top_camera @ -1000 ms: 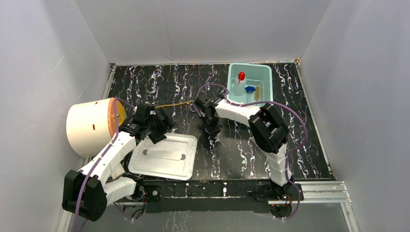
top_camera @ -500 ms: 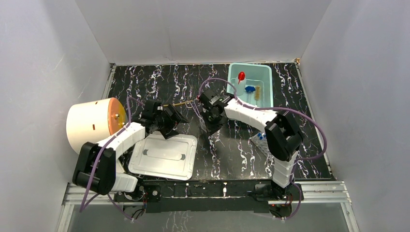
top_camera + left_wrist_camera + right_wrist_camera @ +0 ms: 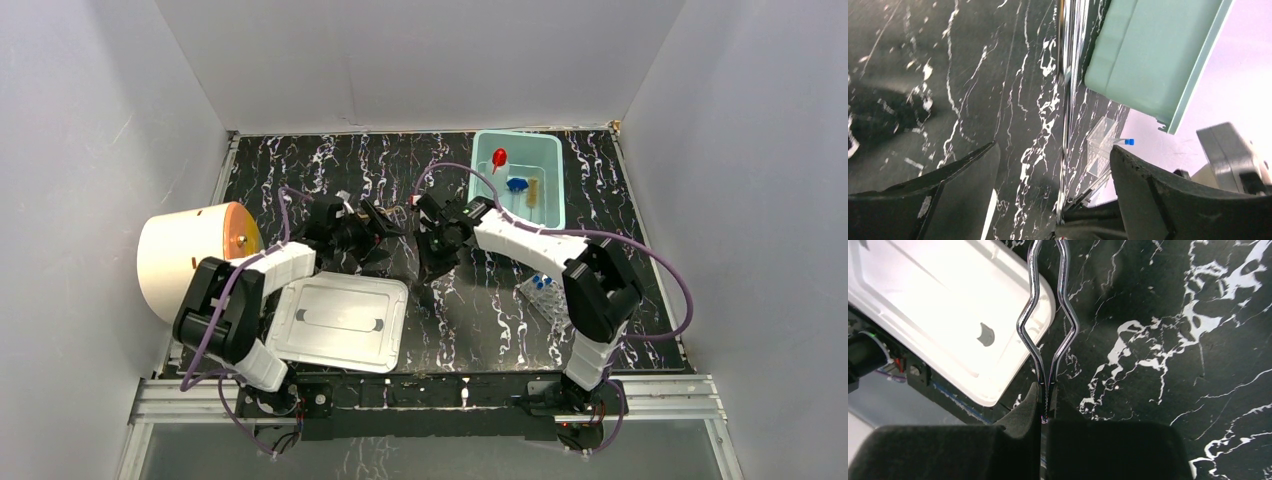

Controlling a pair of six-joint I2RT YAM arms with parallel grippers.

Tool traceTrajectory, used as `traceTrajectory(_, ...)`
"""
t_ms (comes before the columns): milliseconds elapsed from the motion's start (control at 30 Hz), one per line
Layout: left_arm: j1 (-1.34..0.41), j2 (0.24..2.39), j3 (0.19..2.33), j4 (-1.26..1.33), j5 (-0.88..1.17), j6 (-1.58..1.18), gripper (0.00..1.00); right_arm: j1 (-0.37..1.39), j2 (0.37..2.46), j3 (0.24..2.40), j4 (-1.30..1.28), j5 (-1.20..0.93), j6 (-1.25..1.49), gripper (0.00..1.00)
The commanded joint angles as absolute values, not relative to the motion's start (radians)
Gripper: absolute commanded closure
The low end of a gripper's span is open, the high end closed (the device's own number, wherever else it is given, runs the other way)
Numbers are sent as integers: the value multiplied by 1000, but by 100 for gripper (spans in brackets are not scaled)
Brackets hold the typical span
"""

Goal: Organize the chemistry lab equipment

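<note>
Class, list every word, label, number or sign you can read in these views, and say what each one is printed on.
No readable text in any view.
cream cylinder: one small dark dash on its side, not a letter or number that can be made out.
white lid: raised shapes only, no words.
squeeze bottle: too small to tell whether it carries a label.

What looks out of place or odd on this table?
The clear tube rack sits skewed on the table toward its right side, outside the teal bin holding other small items. The big cream cylinder lies on its side at the left edge.
</note>
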State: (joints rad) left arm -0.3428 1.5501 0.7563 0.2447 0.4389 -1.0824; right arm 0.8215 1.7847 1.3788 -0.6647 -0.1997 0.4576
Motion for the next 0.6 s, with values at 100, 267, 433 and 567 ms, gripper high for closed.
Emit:
traceTrajectory(100, -361, 1632, 842, 367, 495, -1114, 39, 834, 1667, 1318, -581, -288, 471, 100)
traceTrajectory(267, -389, 1658, 874, 358, 505, -1105, 63, 837, 1648, 1299, -560, -305, 468, 100)
traceTrajectory(433, -400, 1638, 880, 358, 511, -1105, 92, 837, 1648, 1295, -554, -291, 465, 100)
traceTrajectory(567, -400, 1599, 863, 348, 524, -1074, 100, 836, 1636, 1305, -555, -258, 480, 90)
